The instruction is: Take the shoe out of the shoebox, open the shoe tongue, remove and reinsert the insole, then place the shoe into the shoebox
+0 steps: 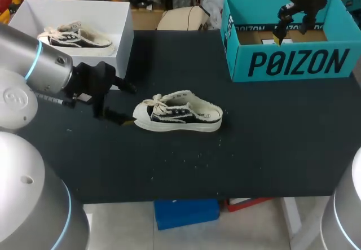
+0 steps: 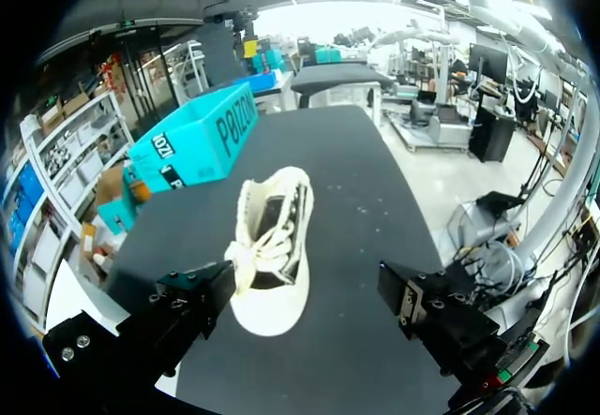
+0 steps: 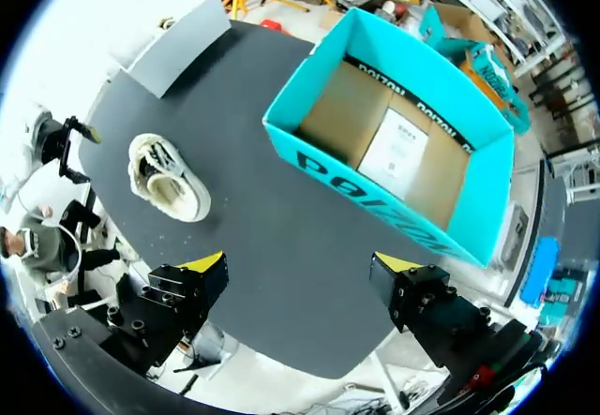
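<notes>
Left gripper (image 1: 120,103): the fingers (image 2: 192,303) are spread wide with nothing held. It sits low over the left part of the table (image 1: 254,148). It points right, at the toe of the shoe. In the left wrist view the toe lies just ahead of the gap between the fingers, and neither finger touches it.

Right gripper (image 1: 290,29): the yellow-tipped fingers (image 3: 202,279) are parted wide and hold nothing. It hangs high over the teal shoebox at the far right.

Shoe (image 1: 177,112): a low sneaker, black with cream trim, cream laces and a cream sole. It stands upright on its sole near the middle of the table, outside both boxes. The toe points left and the heel right, and the opening faces up.

Teal shoebox (image 1: 287,64): it stands open at the far right of the table, well apart from the shoe. The floor is bare cardboard with a white paper sheet (image 3: 398,148) lying on it.

White box (image 1: 121,21): it stands open at the far left corner. A second shoe (image 1: 76,37) of the same kind lies inside it, behind the left arm.
</notes>
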`<state>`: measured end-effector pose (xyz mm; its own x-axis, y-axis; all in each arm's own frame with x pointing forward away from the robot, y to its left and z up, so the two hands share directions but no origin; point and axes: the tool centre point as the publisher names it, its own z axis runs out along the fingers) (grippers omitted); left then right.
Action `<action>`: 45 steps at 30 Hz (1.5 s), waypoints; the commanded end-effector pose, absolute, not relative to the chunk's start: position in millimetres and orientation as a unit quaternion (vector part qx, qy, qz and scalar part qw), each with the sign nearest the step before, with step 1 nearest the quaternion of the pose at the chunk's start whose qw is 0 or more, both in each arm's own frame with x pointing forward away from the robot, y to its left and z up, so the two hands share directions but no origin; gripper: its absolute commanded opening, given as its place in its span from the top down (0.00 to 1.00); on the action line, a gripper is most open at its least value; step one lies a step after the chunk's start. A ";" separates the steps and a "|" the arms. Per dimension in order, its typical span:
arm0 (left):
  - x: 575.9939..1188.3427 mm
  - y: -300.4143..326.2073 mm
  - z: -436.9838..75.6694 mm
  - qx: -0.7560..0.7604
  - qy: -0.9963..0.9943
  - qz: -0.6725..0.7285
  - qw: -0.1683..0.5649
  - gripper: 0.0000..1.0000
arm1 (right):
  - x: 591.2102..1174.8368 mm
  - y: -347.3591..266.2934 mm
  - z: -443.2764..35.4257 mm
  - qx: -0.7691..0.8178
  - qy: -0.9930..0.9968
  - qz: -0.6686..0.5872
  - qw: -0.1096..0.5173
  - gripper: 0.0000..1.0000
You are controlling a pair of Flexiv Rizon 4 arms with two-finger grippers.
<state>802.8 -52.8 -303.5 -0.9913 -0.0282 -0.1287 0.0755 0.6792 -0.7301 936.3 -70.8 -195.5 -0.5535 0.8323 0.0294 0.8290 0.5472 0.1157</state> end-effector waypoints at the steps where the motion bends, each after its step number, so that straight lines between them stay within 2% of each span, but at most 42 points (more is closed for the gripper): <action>1: 801.9 -53.5 -304.9 0.013 0.914 -0.400 0.067 0.00 | 931.0 -77.2 -197.8 0.349 0.928 0.126 0.039 0.00; 3: 801.9 -53.5 -304.9 0.013 0.914 -0.400 0.067 0.00 | 930.0 -59.4 -190.4 0.260 0.958 0.116 0.010 0.00; 5: 801.9 -53.5 -304.9 0.013 0.914 -0.400 0.067 0.00 | 925.5 -41.5 -188.1 0.164 0.981 0.106 0.016 0.00; 7: 801.9 -53.5 -304.9 0.013 0.914 -0.400 0.067 0.00 | 913.2 -16.9 -188.6 0.074 0.986 0.151 0.015 0.00; 22: 801.9 -53.5 -304.9 0.013 0.914 -0.400 0.067 0.00 | 913.2 -16.9 -188.6 0.074 0.986 0.151 0.015 0.00; 31: 801.9 -53.5 -304.9 0.013 0.914 -0.400 0.067 0.00 | 865.7 16.8 -250.9 0.114 0.966 0.213 0.093 0.00; 39: 801.9 -53.5 -304.9 0.013 0.914 -0.400 0.067 0.00 | 850.6 35.3 -277.7 0.104 0.949 0.260 0.143 0.00; 45: 801.9 -53.5 -304.9 0.013 0.914 -0.400 0.067 0.00 | 850.0 58.6 -296.6 0.074 0.943 0.297 0.129 0.00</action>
<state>802.4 -52.5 -303.1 -0.9913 -0.0279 -0.1283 0.0752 0.6800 -0.7294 849.4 50.9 -282.4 -0.9615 0.2092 -0.1780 0.0926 0.8569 0.5071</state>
